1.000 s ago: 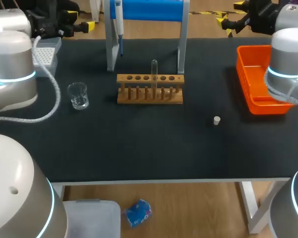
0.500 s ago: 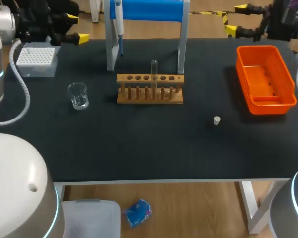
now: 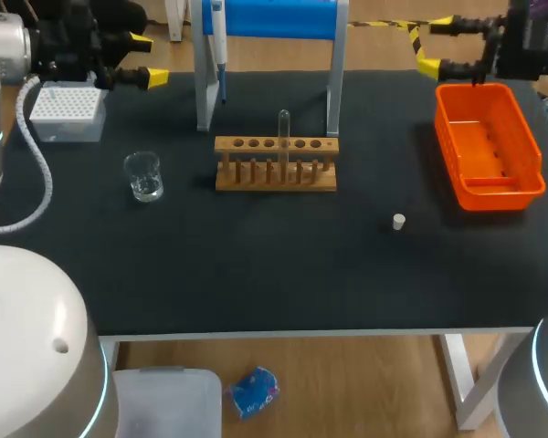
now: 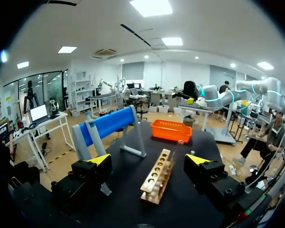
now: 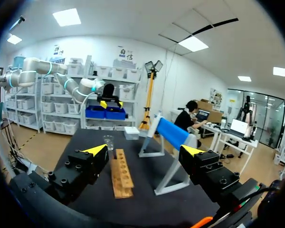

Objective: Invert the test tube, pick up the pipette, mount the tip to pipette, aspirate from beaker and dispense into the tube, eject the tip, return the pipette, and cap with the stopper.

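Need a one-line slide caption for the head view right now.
Left gripper and right gripper open at far corners; test tube stands in rack, stopper loose on table.

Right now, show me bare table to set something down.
Bare: the wide front strip of table between rack and near edge; also the gap between rack and orange bin. Crowded: back, around stand and tip box.

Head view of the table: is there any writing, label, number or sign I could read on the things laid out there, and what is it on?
No text, number or sign can be read on the table's things.
Wooden rack, tip box, orange bin, stopper, blue stand, pipette: no print shows.
Beaker: any scale marks are too small to tell.
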Robot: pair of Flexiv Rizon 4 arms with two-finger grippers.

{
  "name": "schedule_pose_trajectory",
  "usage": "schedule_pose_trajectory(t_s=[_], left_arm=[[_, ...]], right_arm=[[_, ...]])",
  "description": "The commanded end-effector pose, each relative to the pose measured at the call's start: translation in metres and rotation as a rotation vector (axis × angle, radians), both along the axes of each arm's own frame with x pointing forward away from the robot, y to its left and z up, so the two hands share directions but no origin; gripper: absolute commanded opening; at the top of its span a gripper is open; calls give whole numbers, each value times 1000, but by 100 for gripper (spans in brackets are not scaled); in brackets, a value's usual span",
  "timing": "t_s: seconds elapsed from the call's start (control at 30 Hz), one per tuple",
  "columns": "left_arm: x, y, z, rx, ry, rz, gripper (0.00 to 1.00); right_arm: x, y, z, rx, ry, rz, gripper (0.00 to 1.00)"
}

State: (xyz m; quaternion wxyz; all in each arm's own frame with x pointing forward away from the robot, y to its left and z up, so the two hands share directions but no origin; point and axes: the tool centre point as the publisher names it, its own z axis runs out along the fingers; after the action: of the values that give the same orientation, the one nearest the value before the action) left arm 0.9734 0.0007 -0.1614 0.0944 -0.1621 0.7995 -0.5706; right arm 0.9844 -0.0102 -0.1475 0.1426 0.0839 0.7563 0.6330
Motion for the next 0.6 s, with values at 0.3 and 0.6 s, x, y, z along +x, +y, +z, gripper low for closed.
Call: schedule_pose_trajectory(t_s=[0.3, 0.6], left_arm=[[-32, -55, -49, 36, 24, -71, 100], [-36, -62, -58, 33, 30, -76, 100]], right_arm=[[-31, 51, -43, 23, 21, 202, 100], [-34, 55, -45, 13, 36, 233, 100]])
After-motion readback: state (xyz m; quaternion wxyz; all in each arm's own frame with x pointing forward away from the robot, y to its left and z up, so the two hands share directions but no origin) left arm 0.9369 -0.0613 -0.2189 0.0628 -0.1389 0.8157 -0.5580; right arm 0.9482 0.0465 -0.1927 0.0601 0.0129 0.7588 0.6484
